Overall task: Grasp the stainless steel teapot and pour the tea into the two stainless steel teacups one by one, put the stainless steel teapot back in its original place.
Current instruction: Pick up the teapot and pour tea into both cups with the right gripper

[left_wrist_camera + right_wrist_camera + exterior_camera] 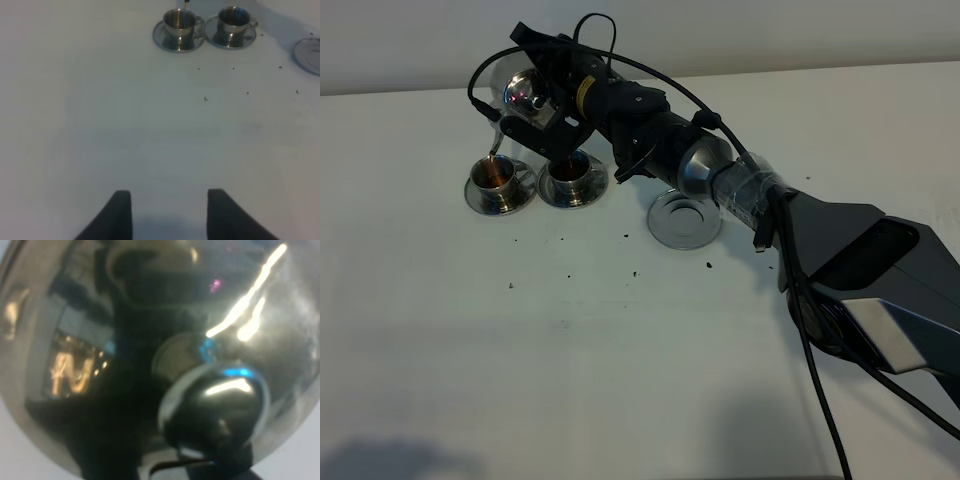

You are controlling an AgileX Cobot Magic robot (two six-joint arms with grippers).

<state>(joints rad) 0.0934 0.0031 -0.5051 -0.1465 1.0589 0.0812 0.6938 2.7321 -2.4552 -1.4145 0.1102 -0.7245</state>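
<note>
no legible text (the yellow label (583, 96) is blurred).

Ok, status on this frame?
Right end effector shut on teapot, spout over teacup farther from coaster. Left end effector open over table. Nothing blocking.

White tabletop (620, 350) meets a pale wall (770, 30) behind.

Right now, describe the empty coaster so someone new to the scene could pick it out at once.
On the white table, find the right arm reaching across; below its silver joint, right of the right-hand teacup in the high view, lies the coaster. It is a round flat steel disc with a raised rim. Unlike the saucers beside it, it carries no cup.
</note>
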